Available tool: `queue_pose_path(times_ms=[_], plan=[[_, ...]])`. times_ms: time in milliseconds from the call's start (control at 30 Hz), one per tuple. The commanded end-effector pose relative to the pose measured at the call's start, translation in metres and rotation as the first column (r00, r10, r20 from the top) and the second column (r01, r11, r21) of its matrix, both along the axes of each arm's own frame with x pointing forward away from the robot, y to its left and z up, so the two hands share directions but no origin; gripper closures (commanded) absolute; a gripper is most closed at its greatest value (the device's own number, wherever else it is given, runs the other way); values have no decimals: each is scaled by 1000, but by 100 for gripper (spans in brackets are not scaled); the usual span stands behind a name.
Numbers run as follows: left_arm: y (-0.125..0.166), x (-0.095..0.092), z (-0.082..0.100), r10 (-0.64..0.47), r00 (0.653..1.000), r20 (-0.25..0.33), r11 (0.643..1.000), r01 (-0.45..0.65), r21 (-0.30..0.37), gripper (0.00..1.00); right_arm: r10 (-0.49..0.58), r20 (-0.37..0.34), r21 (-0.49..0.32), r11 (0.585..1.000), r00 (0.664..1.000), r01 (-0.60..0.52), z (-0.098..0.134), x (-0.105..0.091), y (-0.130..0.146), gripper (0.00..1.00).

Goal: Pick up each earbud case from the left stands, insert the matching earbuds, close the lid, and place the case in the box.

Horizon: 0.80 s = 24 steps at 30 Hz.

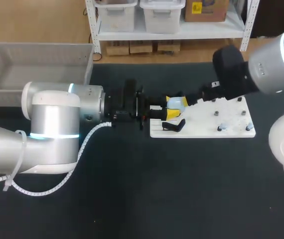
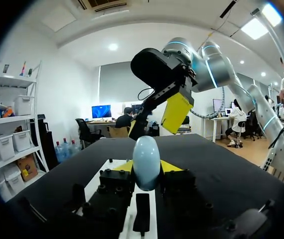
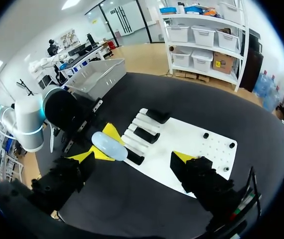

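Left wrist view: left gripper (image 2: pixel 147 170) clamps the pale blue earbud case (image 2: pixel 146 159), presenting it to the right gripper (image 3: pixel 132 158), which is spread wide, probably for earbud insertion.

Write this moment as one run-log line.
left gripper: shut on earbud case | right gripper: open, above case | white board: under case

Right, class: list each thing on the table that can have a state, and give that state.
earbud case: lid looks shut, gripped between two fingers.
left gripper: shut on the earbud case.
right gripper: open, holding nothing.
box: no case showing inside.
stands: on the white board, no case on those that show.
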<state>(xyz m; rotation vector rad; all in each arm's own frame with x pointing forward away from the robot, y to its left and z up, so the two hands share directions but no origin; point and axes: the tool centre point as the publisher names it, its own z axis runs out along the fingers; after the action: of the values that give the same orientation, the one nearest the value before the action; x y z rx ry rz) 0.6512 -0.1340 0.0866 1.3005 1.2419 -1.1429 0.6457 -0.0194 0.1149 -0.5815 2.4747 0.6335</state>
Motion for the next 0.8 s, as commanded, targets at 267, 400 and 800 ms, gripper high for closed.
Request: queue_pose_path(times_ms=[267, 400, 800], plan=[[0, -1, -1, 4, 1000, 3, 1000, -4, -3, 100, 23, -32, -11, 1000, 999, -23, -14, -16, 7, 0], [0, -1, -1, 4, 1000, 3, 1000, -4, -3, 100, 26, -40, -16, 1000, 999, -27, -19, -16, 9, 0], [0, -1, -1, 4, 1000, 3, 1000, -4, -3, 100, 15, -49, -21, 1000, 999, -16, -22, -6, 12, 0]])
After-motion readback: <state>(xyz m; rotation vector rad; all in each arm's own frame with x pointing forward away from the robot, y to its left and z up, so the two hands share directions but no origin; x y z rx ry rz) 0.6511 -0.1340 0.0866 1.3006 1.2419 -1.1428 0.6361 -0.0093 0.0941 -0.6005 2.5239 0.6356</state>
